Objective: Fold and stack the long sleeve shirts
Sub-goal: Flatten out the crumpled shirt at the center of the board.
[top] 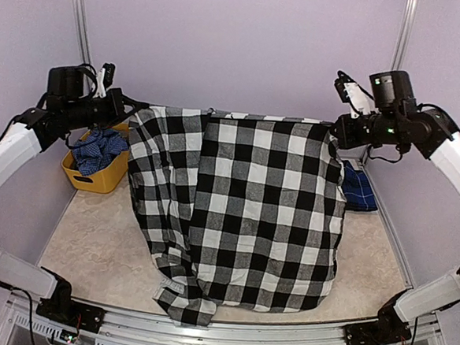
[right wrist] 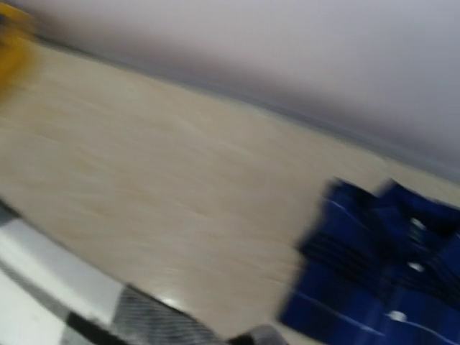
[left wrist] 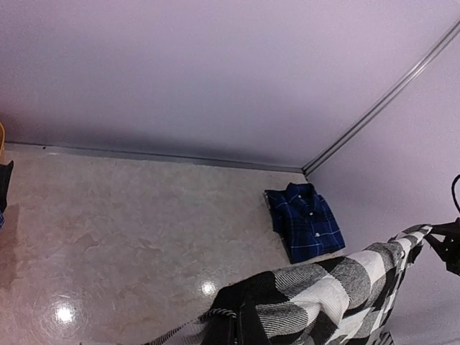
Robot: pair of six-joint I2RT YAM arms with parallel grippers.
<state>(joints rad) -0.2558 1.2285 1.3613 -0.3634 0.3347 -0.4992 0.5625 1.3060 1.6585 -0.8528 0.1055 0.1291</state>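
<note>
At the far left, a yellow bin (top: 95,177) holds a crumpled blue cloth (top: 101,148). Just beside it, the left jaws are clenched on one upper corner of the black-and-white check shirt (top: 243,213). The shirt hangs like a wide curtain over the tabletop (top: 90,250), its lower edge resting near the front. The right jaws grasp the other upper corner. Behind that side, the folded navy plaid shirt (top: 361,186) lies flat, partly hidden by the hanging cloth.

The hanging checked shirt (top: 243,213) hides the surface's middle and all but a strip of the navy shirt (top: 361,189) at the right edge. The tips of the left claw (top: 130,109) and the right claw (top: 335,134) are buried in its cloth. The right wrist view is blurred throughout.
</note>
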